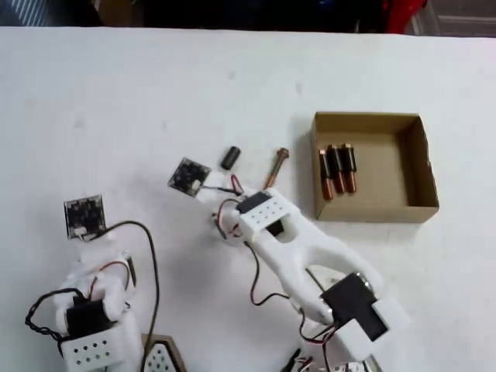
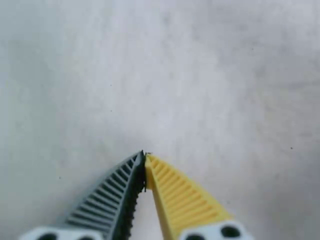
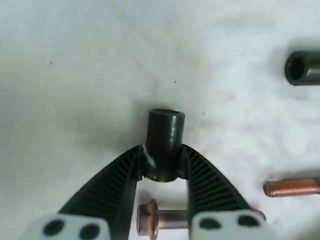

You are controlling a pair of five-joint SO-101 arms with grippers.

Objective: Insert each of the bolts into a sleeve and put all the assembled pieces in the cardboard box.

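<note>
My right gripper (image 3: 163, 149) is shut on a black sleeve (image 3: 166, 127), which stands upright between the fingertips just above the table. A copper bolt (image 3: 161, 218) lies under that gripper, near its base. A second bolt (image 3: 292, 186) and a loose black sleeve (image 3: 302, 68) lie off to one side. From above, the loose sleeve (image 1: 230, 157) and a bolt (image 1: 275, 168) lie just beyond the right arm (image 1: 267, 217). The cardboard box (image 1: 411, 205) holds three assembled pieces (image 1: 337, 169). My left gripper (image 2: 145, 157) is shut with nothing in it, over bare table.
The left arm (image 1: 93, 310) sits at the table's near left with its cable looped beside it. Each wrist carries a small camera board (image 1: 188, 177). The white table (image 1: 155, 93) is bare toward the far side and left.
</note>
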